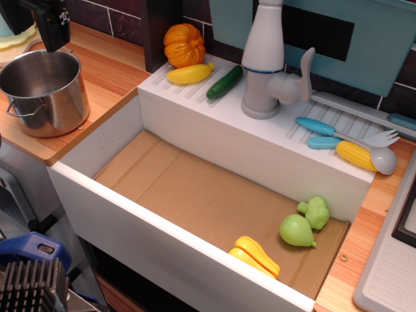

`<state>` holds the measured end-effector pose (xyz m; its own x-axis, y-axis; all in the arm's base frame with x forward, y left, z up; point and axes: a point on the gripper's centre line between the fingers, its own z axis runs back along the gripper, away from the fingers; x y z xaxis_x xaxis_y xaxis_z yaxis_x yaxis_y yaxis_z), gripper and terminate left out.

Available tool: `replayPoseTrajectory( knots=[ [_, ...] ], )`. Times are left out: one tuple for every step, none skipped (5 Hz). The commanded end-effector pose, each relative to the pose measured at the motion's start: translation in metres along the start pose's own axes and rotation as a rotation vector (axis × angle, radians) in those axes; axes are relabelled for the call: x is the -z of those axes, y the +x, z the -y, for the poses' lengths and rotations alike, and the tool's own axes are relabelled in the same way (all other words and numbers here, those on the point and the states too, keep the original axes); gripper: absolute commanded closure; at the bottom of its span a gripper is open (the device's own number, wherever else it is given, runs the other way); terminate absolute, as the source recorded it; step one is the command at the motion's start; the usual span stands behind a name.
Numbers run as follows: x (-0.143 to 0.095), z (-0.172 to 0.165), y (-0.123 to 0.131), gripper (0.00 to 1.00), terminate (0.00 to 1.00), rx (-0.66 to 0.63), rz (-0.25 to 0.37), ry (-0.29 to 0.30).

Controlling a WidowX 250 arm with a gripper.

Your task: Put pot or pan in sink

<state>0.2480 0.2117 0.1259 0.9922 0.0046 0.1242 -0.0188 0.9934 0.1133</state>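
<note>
pot [44, 93], shiny steel with wire handles, beneath gripper [52, 29] whose opening cannot be told.

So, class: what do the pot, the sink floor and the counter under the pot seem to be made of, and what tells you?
Pot: apparently stainless steel, polished; it mirrors its surroundings and has thin wire loop handles.
Sink floor: looks like brown cardboard, matte, with fold creases.
Counter: wood or wood-look laminate, with orange grain stripes; which one is unclear.
</note>
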Motion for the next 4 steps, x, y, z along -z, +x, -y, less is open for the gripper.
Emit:
replayPoseTrajectory(
  knots=[
    [0.0, 0.0, 0.0, 0.0, 0.0, 0.0, 0.0, 0.0],
    [0.017, 0.003, -0.003, 0.0, 0.0, 0.021, 0.042, 0.023],
    [0.03, 0.012, -0.006, 0.0, 0.0, 0.009, 0.069, 0.016],
    [0.041, 0.019, -0.004, 0.0, 0.0, 0.011, 0.114, 0.048]
  ],
)
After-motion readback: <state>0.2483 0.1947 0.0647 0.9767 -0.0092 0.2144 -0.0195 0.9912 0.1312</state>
